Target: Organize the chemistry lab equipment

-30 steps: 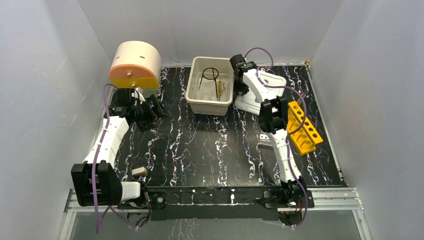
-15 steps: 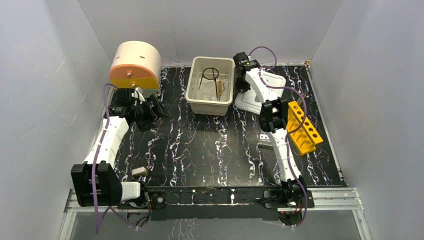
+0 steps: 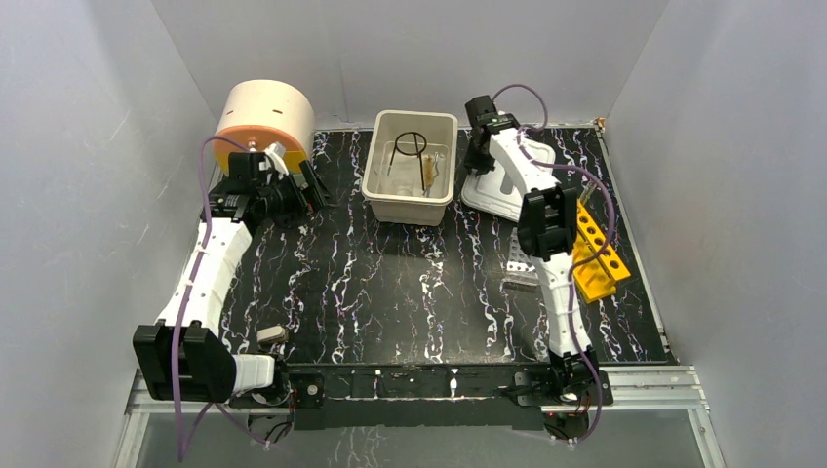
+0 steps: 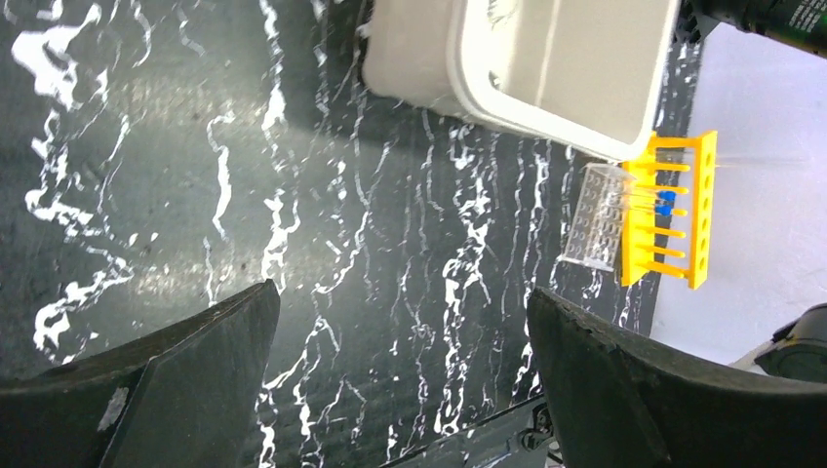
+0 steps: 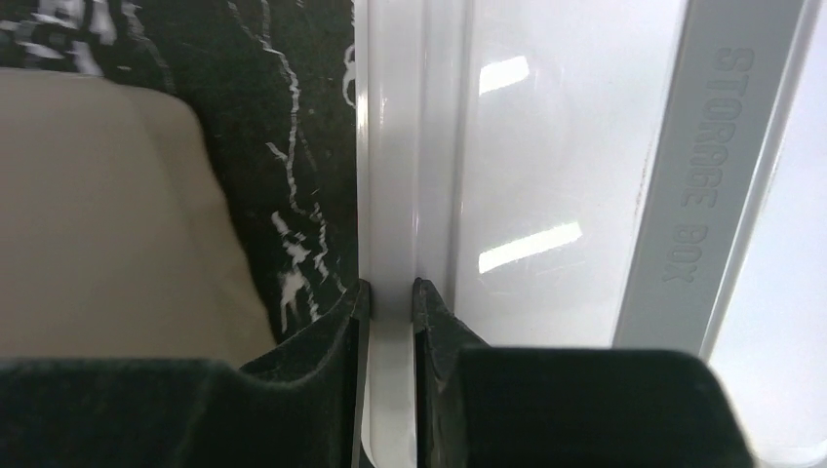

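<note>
Right wrist: end effector (image 5: 390, 289), cropped lid (image 5: 546, 195)

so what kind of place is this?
Likely a walled robot test cell staged as a chemistry bench: white walls, black marbled table, a yellow tube rack and a beige bin.

The right arm (image 3: 558, 292) hides part of the yellow tube rack (image 3: 600, 259).
</note>
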`<action>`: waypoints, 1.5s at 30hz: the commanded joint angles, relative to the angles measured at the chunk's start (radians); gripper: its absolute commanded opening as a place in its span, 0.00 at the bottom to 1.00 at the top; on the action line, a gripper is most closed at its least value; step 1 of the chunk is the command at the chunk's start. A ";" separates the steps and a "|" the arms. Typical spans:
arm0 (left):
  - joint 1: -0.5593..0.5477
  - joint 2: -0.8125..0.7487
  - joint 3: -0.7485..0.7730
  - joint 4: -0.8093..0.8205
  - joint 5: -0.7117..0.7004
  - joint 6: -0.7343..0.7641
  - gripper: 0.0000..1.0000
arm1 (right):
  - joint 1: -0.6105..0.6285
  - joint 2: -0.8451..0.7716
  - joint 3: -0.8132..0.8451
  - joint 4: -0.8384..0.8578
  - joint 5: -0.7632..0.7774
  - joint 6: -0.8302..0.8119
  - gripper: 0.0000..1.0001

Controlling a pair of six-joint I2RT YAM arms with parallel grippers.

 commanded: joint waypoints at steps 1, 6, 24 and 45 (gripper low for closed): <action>-0.065 -0.008 0.084 0.075 -0.005 -0.034 0.98 | -0.049 -0.226 -0.093 0.189 -0.102 -0.015 0.05; -0.181 0.012 0.122 0.214 -0.004 -0.093 0.98 | -0.077 -0.268 -0.091 0.204 -0.167 -0.019 0.04; -0.521 0.501 0.559 0.480 -0.003 -0.269 0.98 | -0.117 -0.627 -0.373 0.358 -0.397 0.075 0.03; -0.614 0.767 0.782 0.560 0.040 -0.502 0.60 | -0.117 -0.891 -0.757 0.503 -0.530 0.206 0.02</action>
